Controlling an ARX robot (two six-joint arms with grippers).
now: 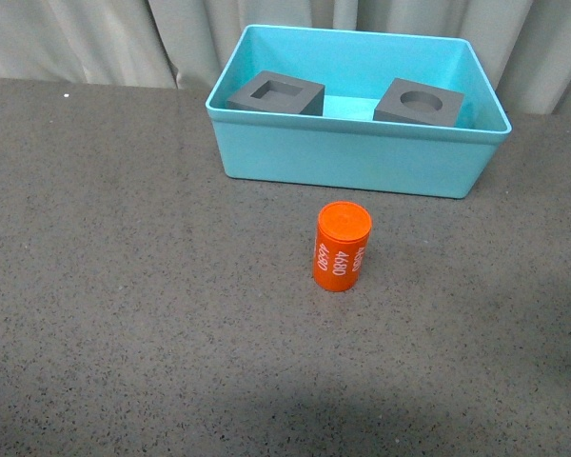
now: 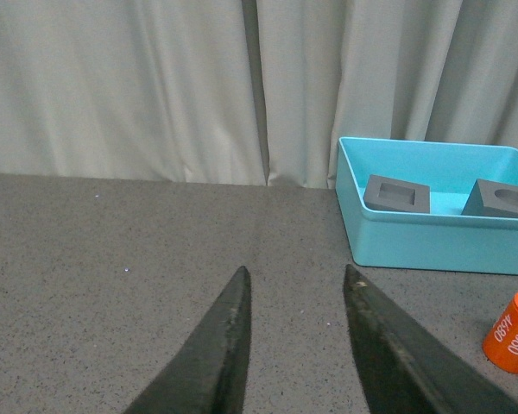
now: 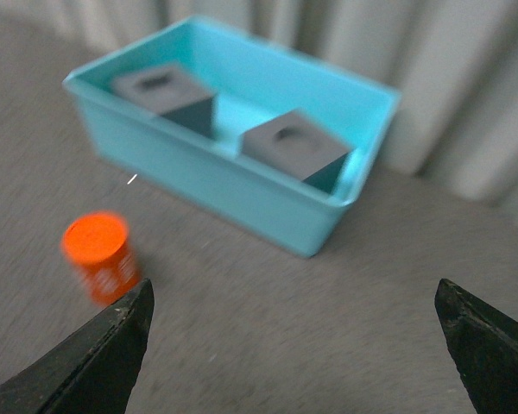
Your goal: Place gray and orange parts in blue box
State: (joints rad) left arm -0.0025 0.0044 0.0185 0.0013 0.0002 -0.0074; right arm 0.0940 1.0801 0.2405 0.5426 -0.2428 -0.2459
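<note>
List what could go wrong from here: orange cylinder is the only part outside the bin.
1. The orange cylinder stands upright on the table; an off-centre touch from the open right gripper could tip it and let it roll.
2. The blue box's near wall stands between it and the inside; a low carry may clip the rim.
3. The square-recess cube and round-recess cube take up floor; a drop onto one might bounce.

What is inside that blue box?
The blue box holds a gray cube with a square recess and a gray cube with a round recess. Its near wall hides their bases.
</note>
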